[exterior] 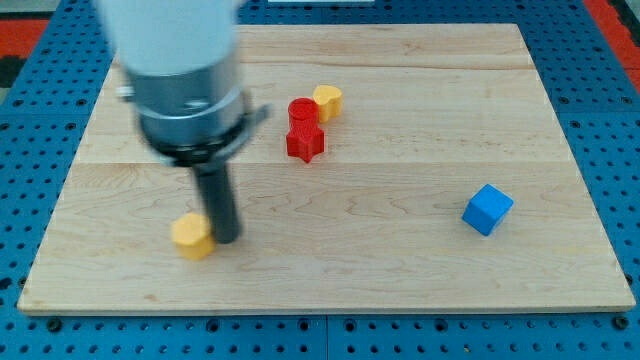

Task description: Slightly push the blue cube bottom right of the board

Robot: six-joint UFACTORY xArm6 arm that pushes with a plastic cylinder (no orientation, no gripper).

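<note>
Blue cube [487,209] sits alone near the desk's [400,290] right edge, toward the bottom right corner. My tip [226,238] touches a yellow block [191,236] near the bottom left, well apart from it; no hand exists to clench.

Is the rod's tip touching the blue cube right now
No, my tip sits beside a yellow block at the view's left, far from the blue cube.

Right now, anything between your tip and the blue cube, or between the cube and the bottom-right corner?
Nothing visible. My tip sits beside the yellow block at the view's left; bare board runs to the blue cube, and on to the corner.
</note>
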